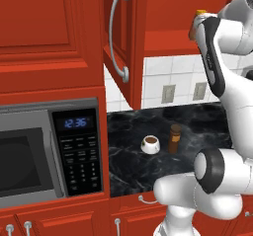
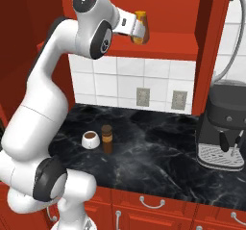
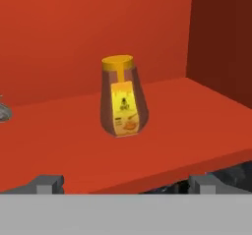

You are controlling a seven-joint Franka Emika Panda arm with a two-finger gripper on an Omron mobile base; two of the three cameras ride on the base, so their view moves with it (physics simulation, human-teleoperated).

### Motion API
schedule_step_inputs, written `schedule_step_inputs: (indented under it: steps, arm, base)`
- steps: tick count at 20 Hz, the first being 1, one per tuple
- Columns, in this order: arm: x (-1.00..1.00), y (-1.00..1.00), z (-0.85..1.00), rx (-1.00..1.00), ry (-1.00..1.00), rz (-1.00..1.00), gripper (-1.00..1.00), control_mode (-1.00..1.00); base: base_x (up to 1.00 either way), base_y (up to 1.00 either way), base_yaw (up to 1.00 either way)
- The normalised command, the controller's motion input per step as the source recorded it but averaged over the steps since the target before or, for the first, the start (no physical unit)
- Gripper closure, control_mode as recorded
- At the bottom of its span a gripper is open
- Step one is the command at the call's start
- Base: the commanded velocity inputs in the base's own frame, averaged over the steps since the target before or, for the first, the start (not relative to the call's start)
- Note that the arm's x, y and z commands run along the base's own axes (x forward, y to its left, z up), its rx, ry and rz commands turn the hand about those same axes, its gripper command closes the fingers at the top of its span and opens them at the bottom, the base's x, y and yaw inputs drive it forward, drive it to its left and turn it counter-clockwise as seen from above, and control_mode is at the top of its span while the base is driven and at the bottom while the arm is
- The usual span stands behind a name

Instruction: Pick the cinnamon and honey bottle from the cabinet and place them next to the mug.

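The amber-orange honey bottle [image 3: 123, 97] stands upright on the red shelf of the cabinet [image 3: 187, 126], whose door [image 1: 121, 37] hangs open. My gripper [image 3: 128, 182] is open at the shelf's front edge, short of the bottle, with nothing between its fingers. From the right base view the gripper [image 2: 136, 28] sits level with the honey bottle [image 2: 141, 27]. Down on the black counter, the dark brown cinnamon [image 1: 175, 137] stands upright just right of the white mug [image 1: 150, 143]; the same cinnamon [image 2: 106, 138] and mug [image 2: 90, 139] appear in the right base view.
A microwave [image 1: 44, 151] is built in left of the counter. A black coffee machine [image 2: 223, 133] stands at the counter's right end. Wall sockets [image 2: 142, 96] sit on the white tiles. Red drawers [image 2: 153, 205] run under the counter edge.
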Motion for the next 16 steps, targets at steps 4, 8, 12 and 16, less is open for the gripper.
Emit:
schedule_step_inputs:
  steps: [4, 8, 12, 16]
  arm:
    - [0.28, -0.03, 0.15, 0.0, 0.03, 0.01, -1.0, -1.0]
    - [0.34, 0.0, -0.03, 0.0, 0.0, 0.0, -1.0, -1.0]
    - [0.25, 0.0, -0.28, 0.0, 0.0, 0.0, -1.0, -1.0]
    - [0.21, 0.0, -0.2, 0.0, 0.0, 0.0, -1.0, -1.0]
  base:
    - [0.0, 0.0, 0.0]
    - [0.0, 0.0, 0.0]
    - [0.0, 0.0, 0.0]
    - [0.0, 0.0, 0.0]
